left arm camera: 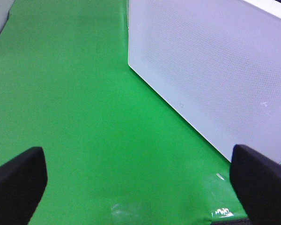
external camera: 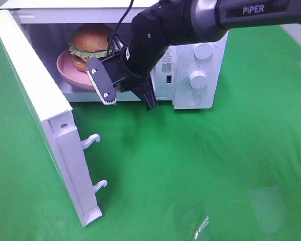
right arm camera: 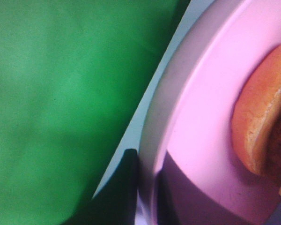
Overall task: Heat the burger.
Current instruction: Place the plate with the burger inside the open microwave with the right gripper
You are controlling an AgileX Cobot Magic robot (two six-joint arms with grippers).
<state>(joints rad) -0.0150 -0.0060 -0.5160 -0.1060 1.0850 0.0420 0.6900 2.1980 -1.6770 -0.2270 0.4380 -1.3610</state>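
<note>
The right end effector (right arm camera: 147,206) is closed on the pink plate (external camera: 70,73) rim; the left end effector (left arm camera: 139,180) is open. The burger (external camera: 90,42) appears soft and loosely stacked: handle it by the plate.

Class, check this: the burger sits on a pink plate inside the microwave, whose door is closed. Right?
No: the exterior high view shows the door open. The burger does sit on the pink plate inside the microwave.
</note>
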